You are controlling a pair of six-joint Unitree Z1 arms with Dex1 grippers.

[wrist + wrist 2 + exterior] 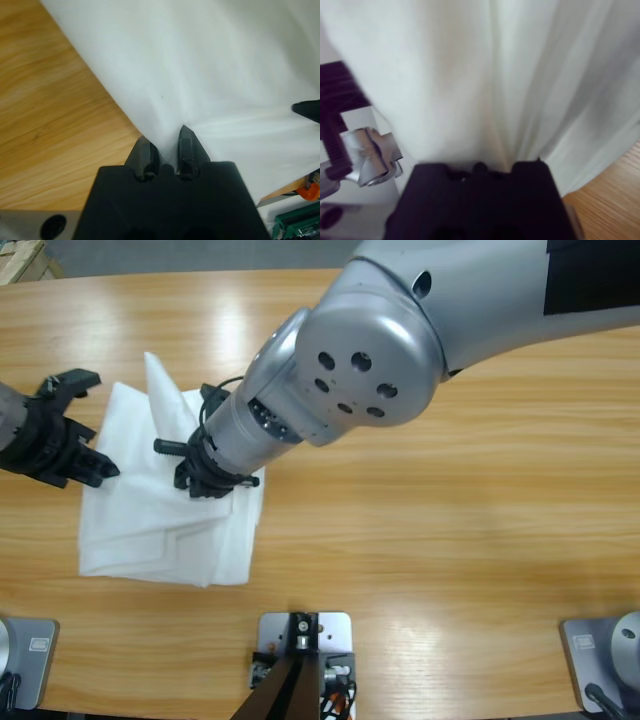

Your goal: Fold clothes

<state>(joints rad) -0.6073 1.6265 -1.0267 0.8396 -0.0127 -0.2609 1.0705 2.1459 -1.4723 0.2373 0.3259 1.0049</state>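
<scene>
Left gripper (166, 142) clamps the white T-shirt (160, 525) at frame left; right gripper's (205, 475) jaw state can't be told

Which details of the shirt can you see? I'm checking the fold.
The shirt is plain white soft cloth, lying as a rumpled, partly doubled heap on the table, left of the middle, with one pointed flap raised at its far side. No lettering, neck or sleeves can be told. The left gripper pinches its edge between nearly shut jaws. The right gripper is at its middle, where cloth hangs in long folds right before its camera.
</scene>
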